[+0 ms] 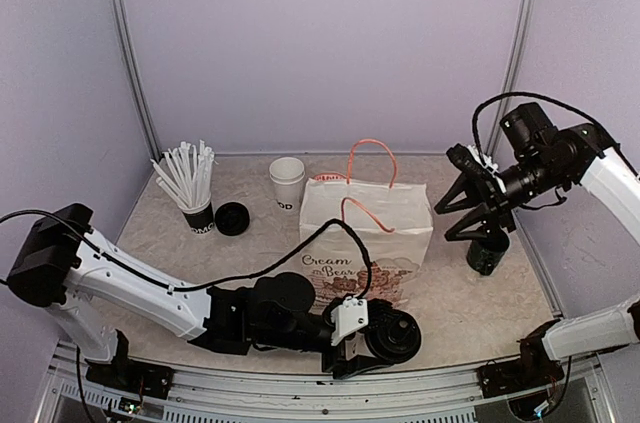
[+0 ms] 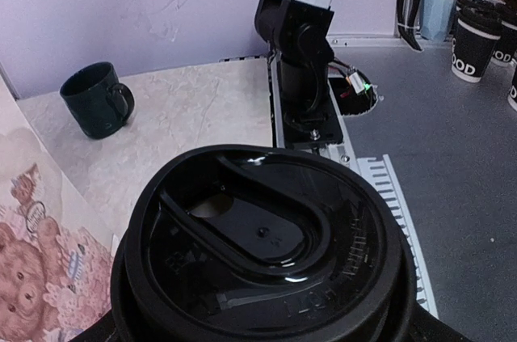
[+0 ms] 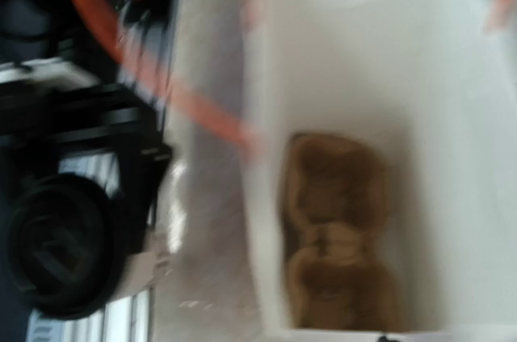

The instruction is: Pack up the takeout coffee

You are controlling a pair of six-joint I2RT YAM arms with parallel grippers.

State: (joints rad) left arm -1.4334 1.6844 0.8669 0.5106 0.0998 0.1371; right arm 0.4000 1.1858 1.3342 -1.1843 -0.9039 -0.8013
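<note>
The paper bag [image 1: 365, 243] stands open. At the bag's near right corner the left gripper [image 1: 372, 341] clasps a lidded cup [image 1: 394, 333], jaws wide around it. Right of the bag the right gripper [image 1: 462, 213] hangs spread and empty above a dark mug [image 1: 487, 253]. Behind the bag's left corner stands an unlidded white cup [image 1: 287, 181]. A loose black lid [image 1: 232, 218] lies left of the bag.

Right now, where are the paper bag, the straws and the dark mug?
paper bag [image 1: 400, 243]: top view, its white front face.
straws [image 1: 185, 171]: top view, middle of the bundle.
dark mug [image 2: 95, 101]: left wrist view, its side wall.
</note>
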